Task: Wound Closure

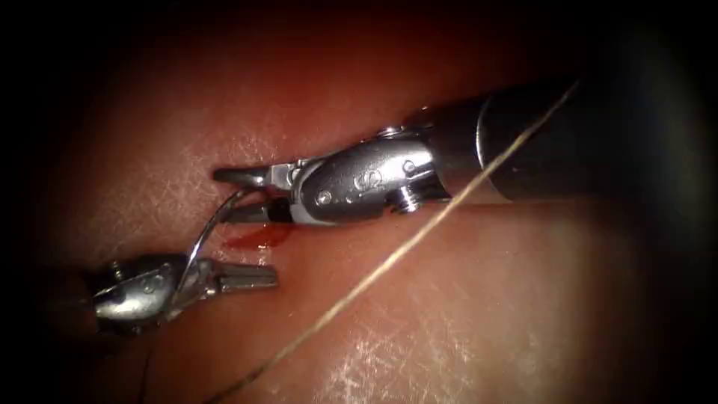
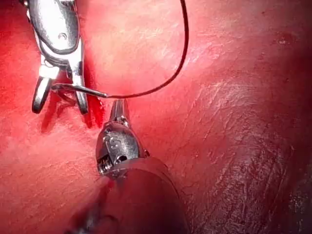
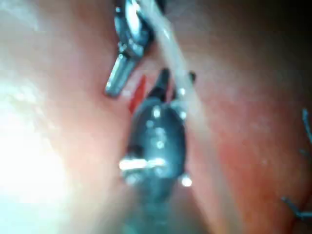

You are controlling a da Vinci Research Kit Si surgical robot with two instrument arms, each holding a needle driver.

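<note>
Steel-grey and curved, the needle (image 1: pixel 200 239) arches between your two tools, above the pale tissue (image 1: pixel 486 299).

Your right hand (image 1: pixel 239 194) is wide open. Its two jaws stand on either side of the needle's forward end and hold nothing. In the left wrist view the needle lies across both of these open jaws.

Your left hand (image 1: pixel 265 278) is closed narrow. In the left wrist view its tip is just beside the needle's tail end, where the dark thread (image 2: pixel 183 53) starts. In the endoscope view the needle crosses in front of the base of its jaws. I cannot tell whether this hand really grips the needle, or whether the needle's point is in the tissue. I also cannot trace the line of the cut with certainty.

A small streak of red fluid (image 1: pixel 254 238) lies on the tissue just below the right hand. A tan thread (image 1: pixel 404 251) runs slack and diagonal across the right tool's shaft, away from both hands.

I judge that the step is a grasp of the needle by the right hand, not yet made. This grasp calls for you to close squarely on the needle's body, not on its point. Keep the tan thread out of the jaws.
</note>
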